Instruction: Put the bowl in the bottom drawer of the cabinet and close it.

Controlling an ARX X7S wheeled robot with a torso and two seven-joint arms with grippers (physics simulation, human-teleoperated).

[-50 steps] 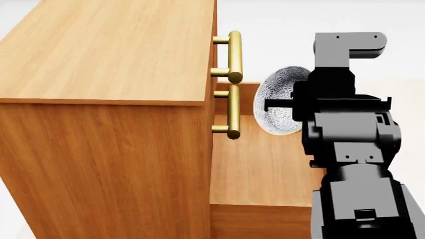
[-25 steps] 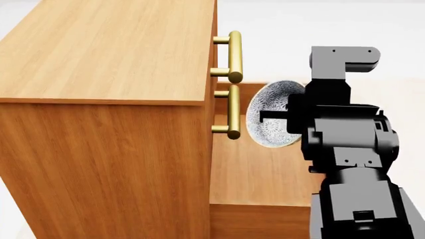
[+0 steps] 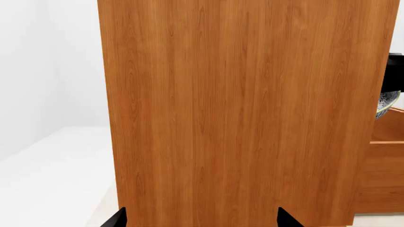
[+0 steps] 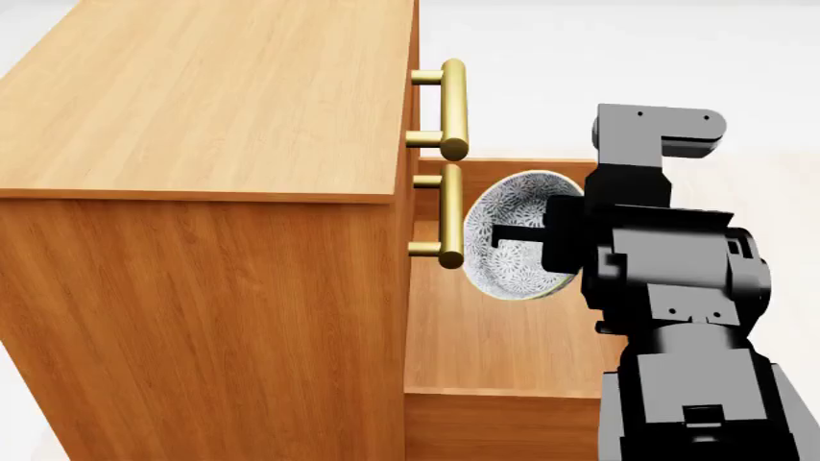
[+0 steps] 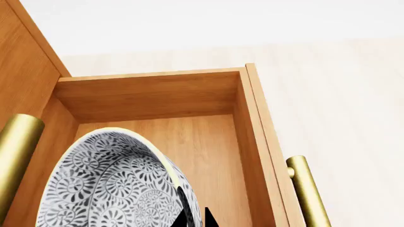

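The step in hand is carrying the bowl into the drawer: the right pincer (image 4: 532,232) pinches the rim of the small round white bowl with the dense blue-grey floral pattern (image 4: 513,245), one finger showing inside the rim in the head view, and holds it tipped on edge, its mouth facing the tall orange-brown wood-grain cabinet (image 4: 205,192). The bowl hangs in the air above the open orange-brown wooden bottom drawer (image 4: 500,336), just beside the lower of the 2 brass bar handles (image 4: 448,216) of the upper drawers, and apart from the drawer floor. In the right wrist view the bowl (image 5: 107,182) sits over the bare wooden floor of the drawer box (image 5: 208,146), with the drawer's own brass bar handle (image 5: 307,191) outside its front wall. The left pincer (image 3: 202,220) shows only 2 dark fingertips set wide apart with nothing between them, facing the cabinet's plain side panel (image 3: 246,109). As I judge it, the next move calls for lowering the bowl inside the drawer walls, clear of the handles above, and levelling it so its foot meets the floor before the fingers let go; after that the drawer must be pushed shut, so about half the task is left.
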